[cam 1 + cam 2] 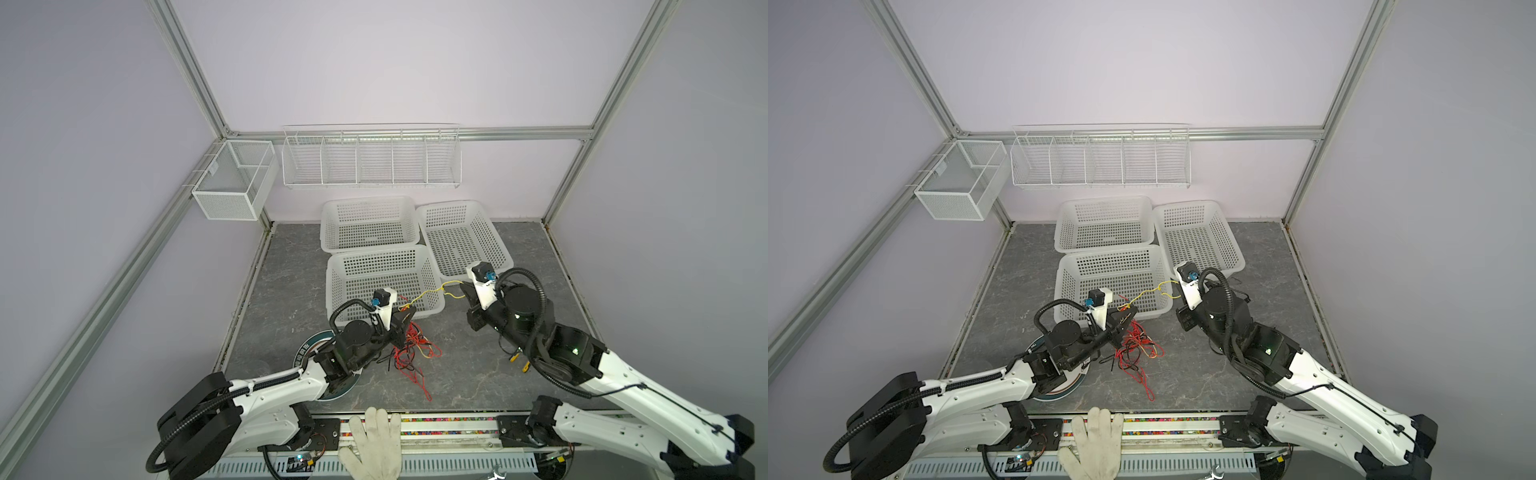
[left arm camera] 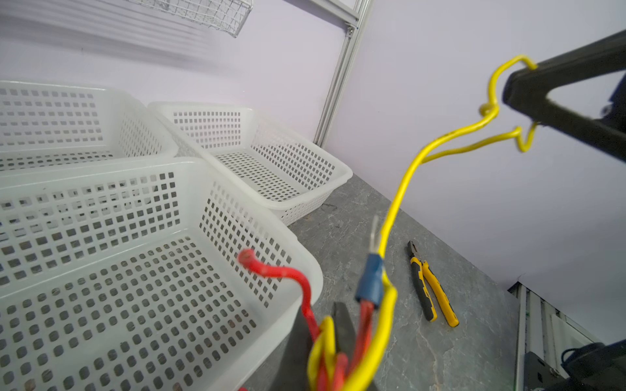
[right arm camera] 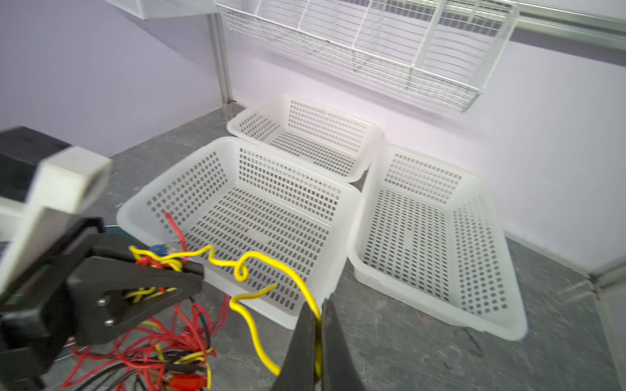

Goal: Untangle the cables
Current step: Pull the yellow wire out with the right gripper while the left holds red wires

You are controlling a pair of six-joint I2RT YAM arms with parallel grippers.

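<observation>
Both arms angled inward; left tool [image 1: 408,309] pinched the tangled cables [image 1: 411,353], right tool [image 1: 462,286] clamped the yellow cable [image 1: 430,293] strung between them.

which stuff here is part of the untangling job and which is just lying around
Job: yellow cable, stretched between left gripper and right gripper; red and black cables heaped on the table.
Lying about: baskets, pliers, wire rack, mesh box, glove.
</observation>
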